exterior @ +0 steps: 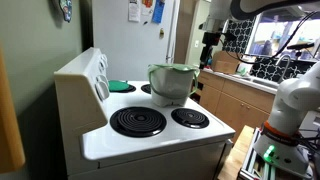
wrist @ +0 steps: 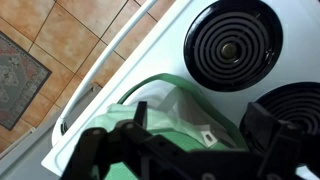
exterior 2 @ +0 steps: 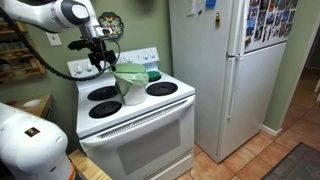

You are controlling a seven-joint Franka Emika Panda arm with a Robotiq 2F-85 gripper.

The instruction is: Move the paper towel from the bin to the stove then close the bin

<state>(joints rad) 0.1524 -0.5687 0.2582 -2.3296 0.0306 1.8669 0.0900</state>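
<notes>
Bin [exterior: 172, 83] of whitish plastic with a green rim stands upright in the middle of the white electric stove [exterior: 150, 140], among the black coil burners [exterior: 138, 121]. In an exterior view its green lid [exterior 2: 129, 70] stands raised above the rim. The wrist view looks down into the open mouth, where a pale sheet, apparently the paper towel, lies inside. Its edges are hard to make out, and the bin's lower part is cut off by the frame and hidden behind the gripper's dark body. The Robotiq gripper [wrist: 200, 135] hangs above the bin with its two fingers [wrist: 135, 135] spread wide apart, holding nothing and touching neither rim nor sheet. In both exterior views it shows only as a small dark shape above the cooktop. A flat teal disc [exterior: 118, 86] lies on the stove near the raised control panel [exterior: 85, 75]. A white refrigerator [exterior 2: 215, 70] stands beside the stove, with papers and photographs too small to read. Wooden cabinets [exterior: 235, 100] run along the counter beyond. Tiled floor [wrist: 60, 35] and a patterned rug [wrist: 18, 75] show below the oven handle [wrist: 100, 75].
</notes>
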